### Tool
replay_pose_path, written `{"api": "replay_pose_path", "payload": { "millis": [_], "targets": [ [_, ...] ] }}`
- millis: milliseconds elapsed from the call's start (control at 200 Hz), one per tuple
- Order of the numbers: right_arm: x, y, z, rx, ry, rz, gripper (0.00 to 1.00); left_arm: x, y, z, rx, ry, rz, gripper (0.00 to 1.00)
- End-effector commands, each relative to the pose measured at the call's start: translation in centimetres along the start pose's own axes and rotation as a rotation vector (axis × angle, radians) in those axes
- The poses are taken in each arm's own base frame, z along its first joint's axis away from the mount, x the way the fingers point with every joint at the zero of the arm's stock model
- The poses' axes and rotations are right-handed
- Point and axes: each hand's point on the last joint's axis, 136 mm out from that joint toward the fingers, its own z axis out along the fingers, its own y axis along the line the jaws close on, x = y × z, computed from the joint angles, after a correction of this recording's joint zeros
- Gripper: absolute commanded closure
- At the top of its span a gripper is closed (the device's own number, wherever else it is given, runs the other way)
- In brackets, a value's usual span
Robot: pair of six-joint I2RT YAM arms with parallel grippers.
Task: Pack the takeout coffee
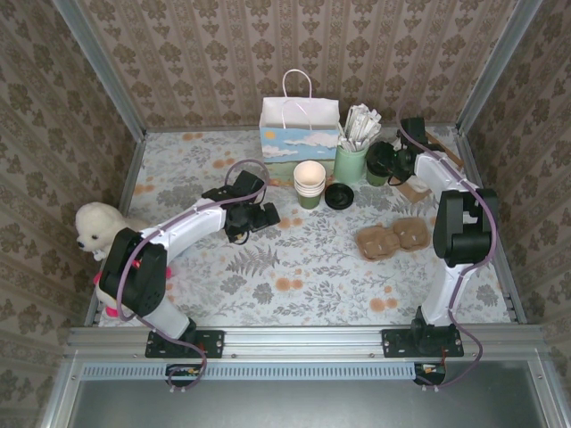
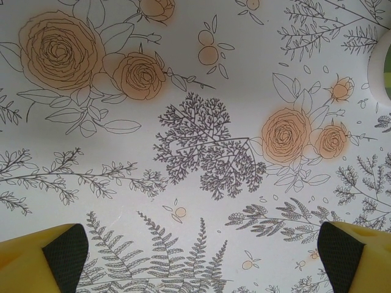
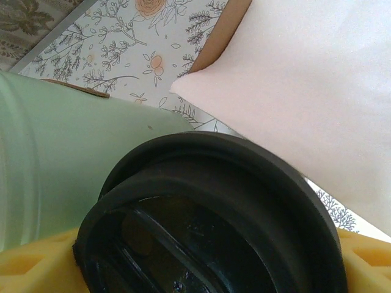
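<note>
- The coffee (image 1: 378,166) stands at the far right of the table (image 1: 294,267), just beside the holder (image 1: 350,166) of white sticks. Its black lid (image 3: 208,213) is on.
- First risk: the fingers seem to be at the height of the lid and not lower on the paper wall. If the cup is lifted from there, I think the lid can come off and the cup can stay behind or tip.
- Second risk: the holder is very near on the left. A sideways move toward the bag (image 1: 299,125) can push it over and scatter the sticks.
- Third risk: a too hard squeeze can dent the paper cup.
- The right gripper (image 3: 208,265) is wide, with one yellow finger at each side of the lid and close against it. Whether it really presses, I cannot tell.
- The left gripper (image 2: 195,256) is fully wide and holds nothing. It hovers over the flowered cloth left of the middle, well apart from the coffee.
</note>
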Motion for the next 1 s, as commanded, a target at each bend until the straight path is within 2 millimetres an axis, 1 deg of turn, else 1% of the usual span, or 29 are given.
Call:
{"api": "replay_pose_path", "payload": {
  "millis": [0,290,460,670,775,900,945,995],
  "targets": [
    [0.9,-0.1,0.5,-0.007,0.059,0.023,0.15,-0.7,0.0,-0.8,-0.008,-0.018,0.001,0.00],
    [0.8,-0.1,0.1,0.013,0.080,0.011,0.06,-0.7,-0.1,-0.7,0.003,-0.018,-0.003,0.00],
    [0.4,0.3,-0.8,0.006,0.064,-0.008,0.00,-0.9,-0.6,-0.9,0.032,-0.030,0.010,0.00],
    [0.0,0.8,-2.0,-0.006,0.048,-0.028,0.00,-1.7,-1.1,-1.8,0.053,-0.063,0.041,0.00],
    [-0.1,1.2,-3.2,-0.015,0.031,-0.039,0.00,-2.1,-1.4,-2.6,0.086,-0.092,0.060,0.00],
    [0.1,1.5,-5.2,-0.033,0.000,-0.051,0.00,-2.7,-3.6,-3.0,0.206,-0.110,0.112,0.00],
    [0.2,1.6,-6.1,-0.037,-0.015,-0.057,0.00,-3.1,-3.8,-3.0,0.204,-0.109,0.108,0.00],
    [0.4,1.6,-7.1,-0.040,-0.032,-0.062,0.00,-3.6,-3.4,-3.2,0.170,-0.118,0.097,0.00]
  ]
}}
